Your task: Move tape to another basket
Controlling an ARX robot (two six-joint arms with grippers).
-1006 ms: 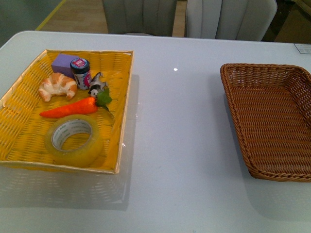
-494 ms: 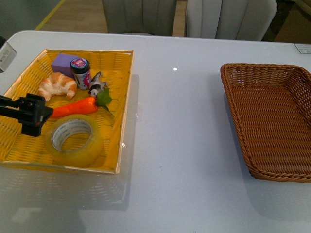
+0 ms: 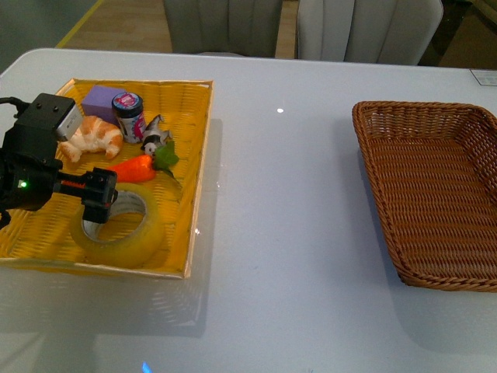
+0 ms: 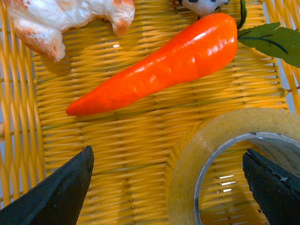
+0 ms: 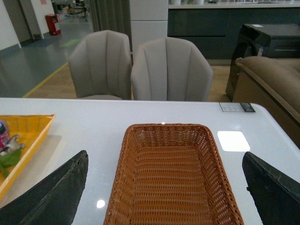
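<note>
Yellowish, translucent and wound tight on a white printed core, the tape [image 3: 133, 245] lies flat in the near part of the yellow basket [image 3: 199, 132], just beside the carrot [image 3: 116, 172] and well apart from the brown wicker basket [image 3: 371, 116] across the bench [image 3: 287, 233]. The left hand [image 3: 99, 203] hangs over it with its fingers spread. In the left wrist view one finger sits outside the ring over bare weave and the other over the hollow of the core, so the roll's wall lies between them. That looks like the right place to take hold. The roll should be stiff and fairly light, but its outer face is smooth and likely slippery, and the whole width seems too broad to span. Pinching one side of the wall, pad against core and pad against outer wrap, ought to hold if the fingers go deep enough. A shallow grip may let it swing or slide out. The carrot is close enough to be nudged on closing. The right hand [image 5: 164, 187] waits with fingers apart back on the near side of the brown basket, holding nothing.
</note>
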